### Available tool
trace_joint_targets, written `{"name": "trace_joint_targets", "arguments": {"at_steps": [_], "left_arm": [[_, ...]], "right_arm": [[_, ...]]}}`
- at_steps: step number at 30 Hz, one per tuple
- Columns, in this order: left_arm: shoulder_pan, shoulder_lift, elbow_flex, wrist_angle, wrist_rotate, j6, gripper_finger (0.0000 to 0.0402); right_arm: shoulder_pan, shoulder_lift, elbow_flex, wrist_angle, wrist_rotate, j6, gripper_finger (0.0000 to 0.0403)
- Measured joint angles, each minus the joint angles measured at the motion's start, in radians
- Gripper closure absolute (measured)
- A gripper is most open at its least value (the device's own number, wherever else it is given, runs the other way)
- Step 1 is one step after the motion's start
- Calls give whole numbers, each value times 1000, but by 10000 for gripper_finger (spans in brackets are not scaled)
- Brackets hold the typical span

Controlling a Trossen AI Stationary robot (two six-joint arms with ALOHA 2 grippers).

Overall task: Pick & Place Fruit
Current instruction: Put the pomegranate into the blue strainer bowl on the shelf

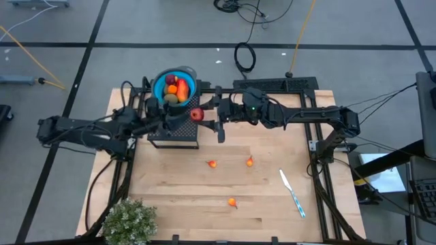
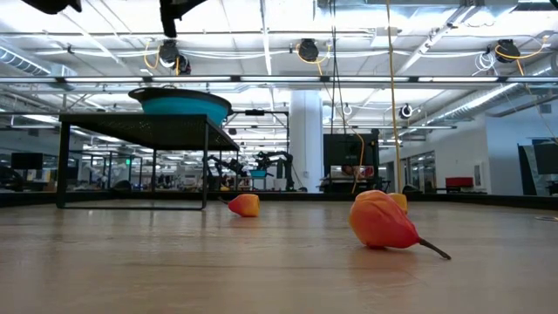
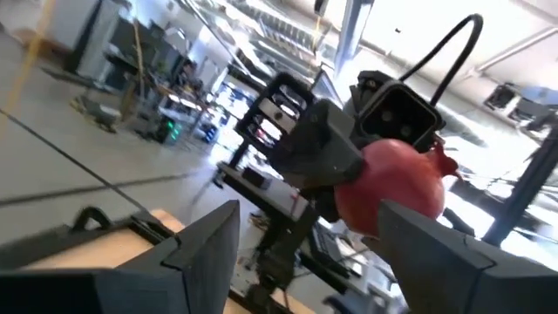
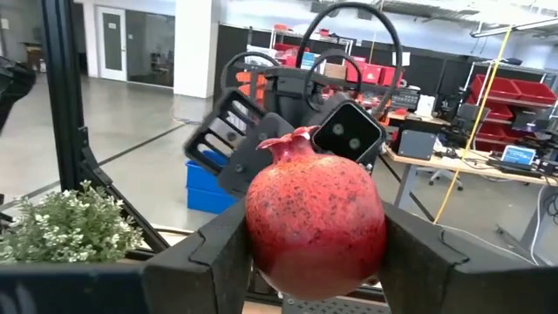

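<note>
No legible text, label, brand, number or sign was found in any view; markings on distant room equipment were too small and blurred to read.

bowl (image 1: 174, 87) on rack (image 1: 174, 134), plant (image 1: 128, 222) near corner

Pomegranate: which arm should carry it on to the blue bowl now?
Right. The right gripper has the pomegranate clamped between its fingers, beside the blue bowl on the black stand. The left gripper stands open, its fingers off the fruit.
</note>
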Motion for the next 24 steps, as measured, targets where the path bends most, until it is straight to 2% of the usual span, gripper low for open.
{"name": "trace_joint_targets", "arguments": {"at_steps": [9,24], "left_arm": [[11,78,81,1,69,-29,130],[12,79,91,-31,153,-42,130]], "right_arm": [[0,-6,3,5,2,0,209],[-2,-4,2,-12,-4,23,209]]}}
